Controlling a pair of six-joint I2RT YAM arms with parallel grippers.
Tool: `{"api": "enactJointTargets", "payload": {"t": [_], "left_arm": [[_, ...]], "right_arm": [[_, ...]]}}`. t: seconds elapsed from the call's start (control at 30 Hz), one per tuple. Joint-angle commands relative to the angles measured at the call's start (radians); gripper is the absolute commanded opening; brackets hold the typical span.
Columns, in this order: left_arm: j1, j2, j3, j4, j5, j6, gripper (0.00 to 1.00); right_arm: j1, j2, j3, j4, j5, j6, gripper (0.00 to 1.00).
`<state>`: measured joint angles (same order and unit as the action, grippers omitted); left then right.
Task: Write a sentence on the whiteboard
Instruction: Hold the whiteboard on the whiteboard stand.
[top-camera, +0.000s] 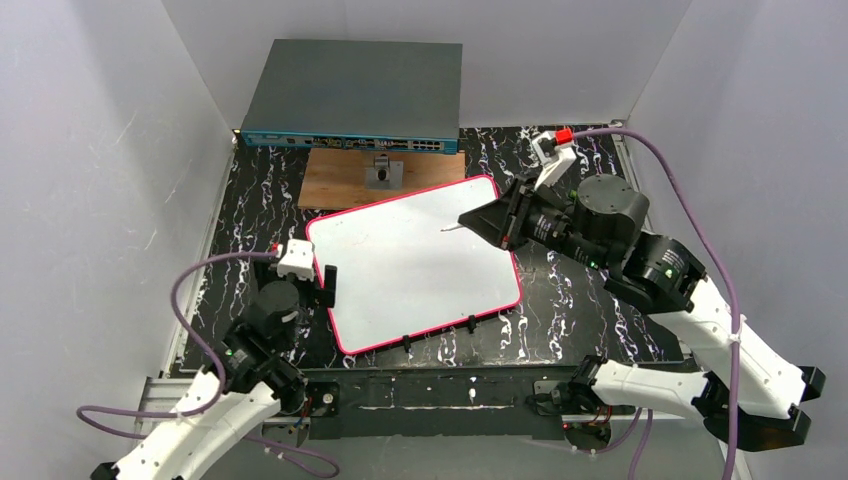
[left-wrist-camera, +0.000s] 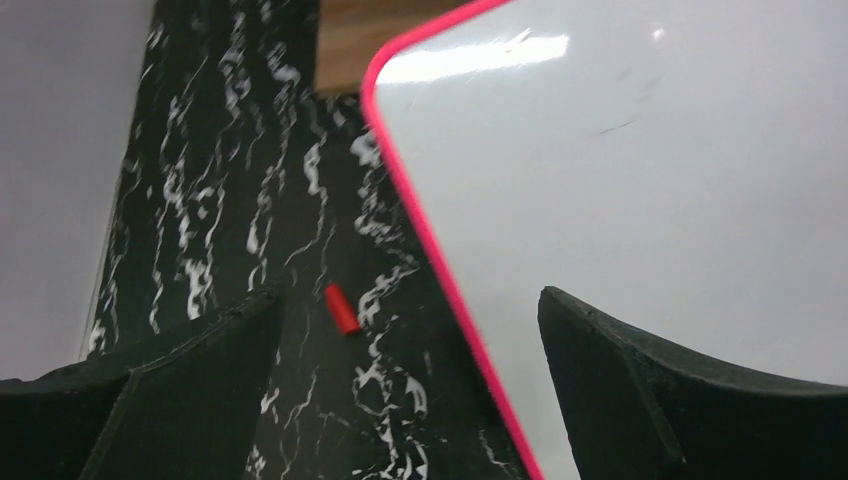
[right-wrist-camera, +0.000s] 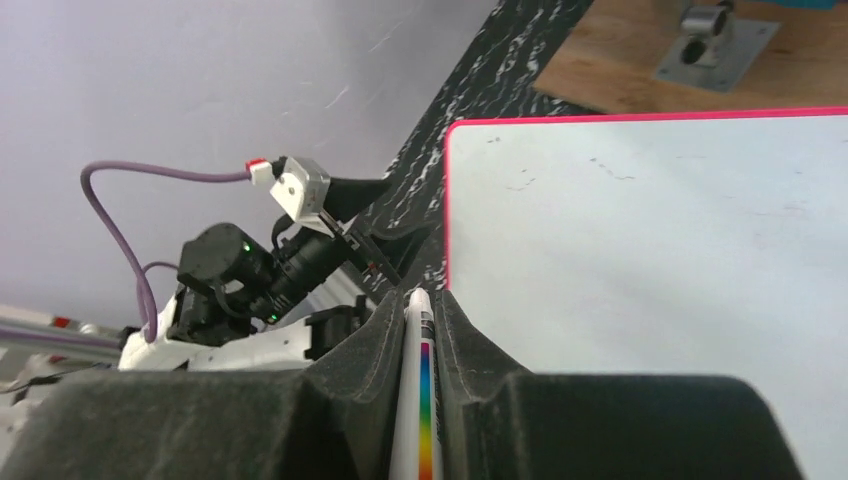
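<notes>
Pinching a white marker (right-wrist-camera: 424, 400) with a rainbow stripe in the right gripper (right-wrist-camera: 421, 300), fingers pressing shut against its barrel on both sides. Pointing the marker's tip out over the far right part of the whiteboard (top-camera: 420, 275); holding it well above the surface, not touching it.

Finding the whiteboard lying flat at the middle of the desk (top-camera: 560, 300), turned a little, with a pink-red rim all around, small black clips (top-camera: 470, 323) lining its near edge, and its far edge meeting the near edge of a brown wooden board (top-camera: 340, 185). Showing only a few faint dark flecks near the whiteboard's far edge in the right wrist view.

Spreading the left gripper (left-wrist-camera: 410, 300) wide, gripping nothing, straddling the whiteboard's left edge, one finger hanging over the desk and the other over the white surface. Seeing a small red cap (left-wrist-camera: 342, 308) lying on the desk just left of that edge, between the open fingers.

Noting a grey network switch (top-camera: 350, 95) sitting at the desk's far edge behind the wooden board, and a small metal bracket (top-camera: 383, 174) standing on the wood.
</notes>
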<state>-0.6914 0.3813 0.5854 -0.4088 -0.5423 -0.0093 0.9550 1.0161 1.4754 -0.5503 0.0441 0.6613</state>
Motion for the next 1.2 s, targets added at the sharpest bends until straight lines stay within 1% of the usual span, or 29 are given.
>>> {"api": "enactJointTargets", "payload": {"t": [0.0, 0.07, 0.1, 0.17, 0.27, 0.3, 0.33, 0.4, 0.43, 0.47, 0.5, 0.57, 0.63, 0.73, 0.8, 0.97, 1.03, 1.07, 1.17], "left_arm": [[0.038, -0.079, -0.185, 0.218, -0.294, -0.015, 0.98], [0.06, -0.091, -0.291, 0.355, -0.327, 0.001, 0.98], [0.081, -0.08, -0.342, 0.45, -0.324, 0.036, 0.98], [0.171, -0.02, -0.414, 0.599, -0.249, 0.045, 0.98], [0.424, 0.181, -0.456, 0.809, -0.053, -0.041, 0.98], [0.485, 0.266, -0.462, 0.895, 0.025, -0.054, 0.98], [0.538, 0.358, -0.466, 1.001, 0.078, -0.058, 0.98], [0.594, 0.549, -0.437, 1.145, 0.15, -0.037, 0.98], [0.601, 0.662, -0.419, 1.2, 0.161, -0.023, 0.98], [0.603, 0.73, -0.405, 1.242, 0.171, -0.01, 0.98], [0.606, 0.783, -0.393, 1.3, 0.17, -0.006, 0.98], [0.613, 0.842, -0.372, 1.317, 0.166, -0.015, 0.98], [0.613, 0.844, -0.392, 1.358, 0.201, -0.02, 0.98], [0.613, 0.811, -0.4, 1.322, 0.218, -0.018, 0.98], [0.615, 0.809, -0.405, 1.33, 0.231, -0.01, 0.98], [0.613, 0.873, -0.354, 1.323, 0.267, 0.003, 0.98], [0.615, 0.895, -0.325, 1.285, 0.278, -0.009, 0.98], [0.618, 0.917, -0.33, 1.311, 0.298, -0.014, 0.98], [0.619, 1.033, -0.376, 1.527, 0.326, -0.013, 0.98]], "right_arm": [[-0.004, -0.044, -0.045, 0.054, 0.126, -0.084, 0.01], [-0.004, -0.062, -0.065, 0.057, 0.132, -0.087, 0.01], [-0.004, -0.073, -0.081, 0.065, 0.129, -0.091, 0.01], [-0.004, -0.098, -0.124, 0.093, 0.126, -0.112, 0.01], [-0.004, -0.135, -0.186, 0.116, 0.116, -0.158, 0.01], [-0.004, -0.151, -0.207, 0.124, 0.115, -0.169, 0.01], [-0.004, -0.169, -0.233, 0.136, 0.113, -0.177, 0.01], [-0.004, -0.205, -0.285, 0.164, 0.114, -0.181, 0.01], [-0.004, -0.219, -0.306, 0.174, 0.113, -0.186, 0.01], [-0.004, -0.23, -0.321, 0.18, 0.11, -0.19, 0.01], [-0.004, -0.236, -0.328, 0.18, 0.105, -0.195, 0.01], [-0.004, -0.233, -0.328, 0.172, 0.09, -0.207, 0.01], [-0.004, -0.229, -0.326, 0.17, 0.077, -0.216, 0.01], [-0.004, -0.217, -0.32, 0.172, 0.054, -0.228, 0.01], [-0.004, -0.209, -0.316, 0.174, 0.042, -0.23, 0.01], [-0.004, -0.203, -0.314, 0.176, 0.031, -0.225, 0.01], [-0.004, -0.206, -0.313, 0.174, 0.027, -0.222, 0.01], [-0.003, -0.206, -0.309, 0.17, 0.027, -0.22, 0.01], [-0.004, -0.206, -0.291, 0.148, 0.02, -0.218, 0.01]]}}
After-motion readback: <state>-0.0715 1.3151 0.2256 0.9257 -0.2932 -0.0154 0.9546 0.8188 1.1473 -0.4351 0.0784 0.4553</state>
